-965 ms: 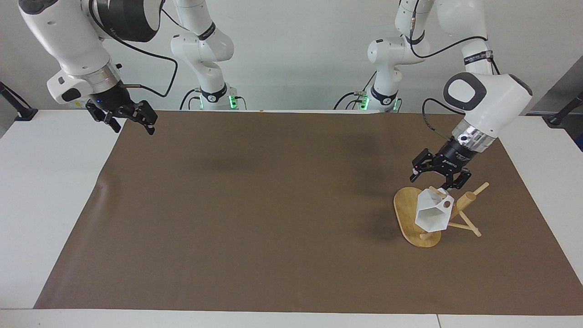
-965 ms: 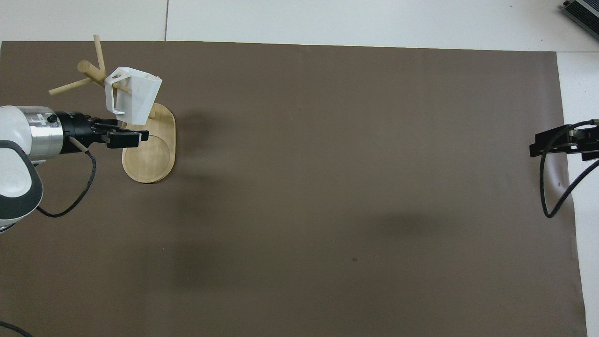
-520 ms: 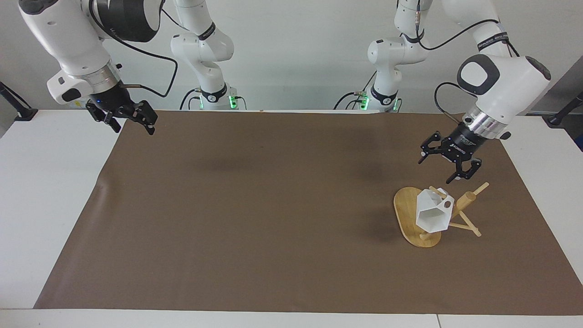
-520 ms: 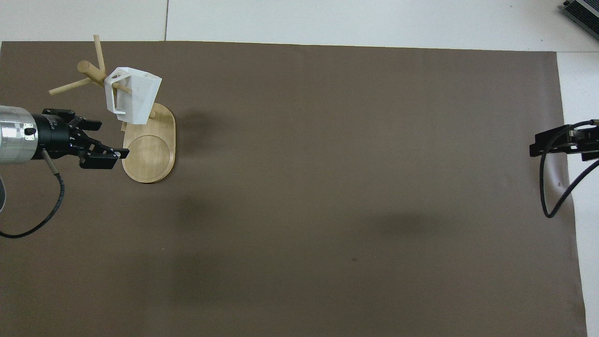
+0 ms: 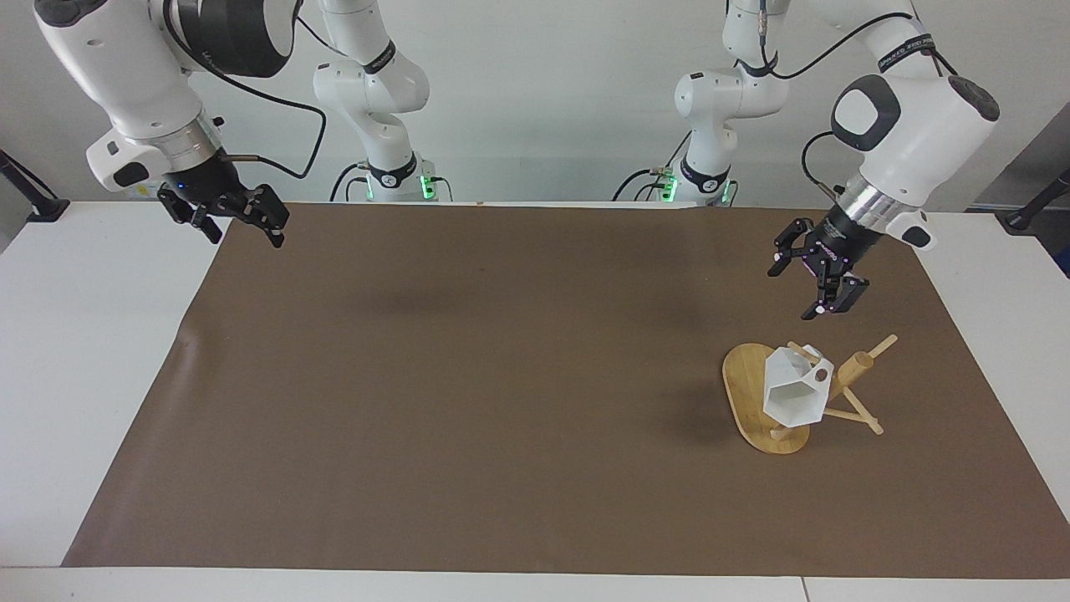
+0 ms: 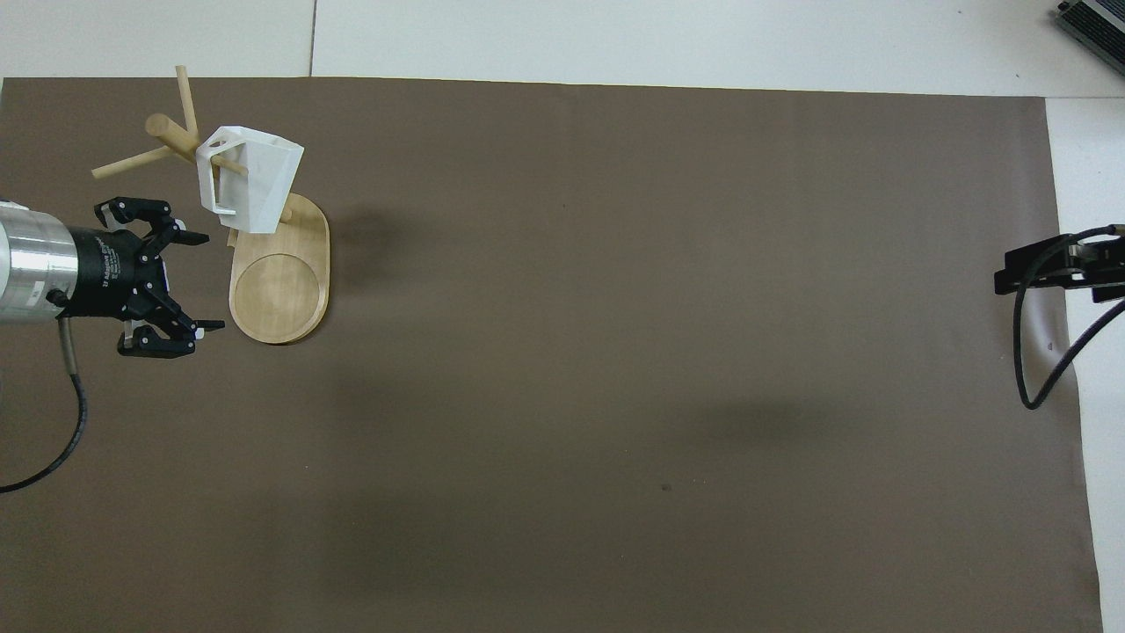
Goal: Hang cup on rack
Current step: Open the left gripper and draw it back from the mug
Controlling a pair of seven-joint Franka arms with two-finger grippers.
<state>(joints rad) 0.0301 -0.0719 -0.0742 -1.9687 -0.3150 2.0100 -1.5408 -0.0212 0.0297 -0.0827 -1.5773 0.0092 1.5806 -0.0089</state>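
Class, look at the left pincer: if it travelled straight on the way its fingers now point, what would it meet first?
Probably the brown mat just short of the rack. The left pincer hangs open, aimed down and slightly toward the rack's base, apart from the hung cup. Depth is unclear, so the base edge is possible.

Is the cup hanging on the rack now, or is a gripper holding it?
Hanging. The cup sits tilted on a peg of the rack; the open left gripper is apart, above.

Cup (image 6: pixel 250 180) hung on rack (image 6: pixel 279 286), left gripper (image 6: pixel 186 281) spread
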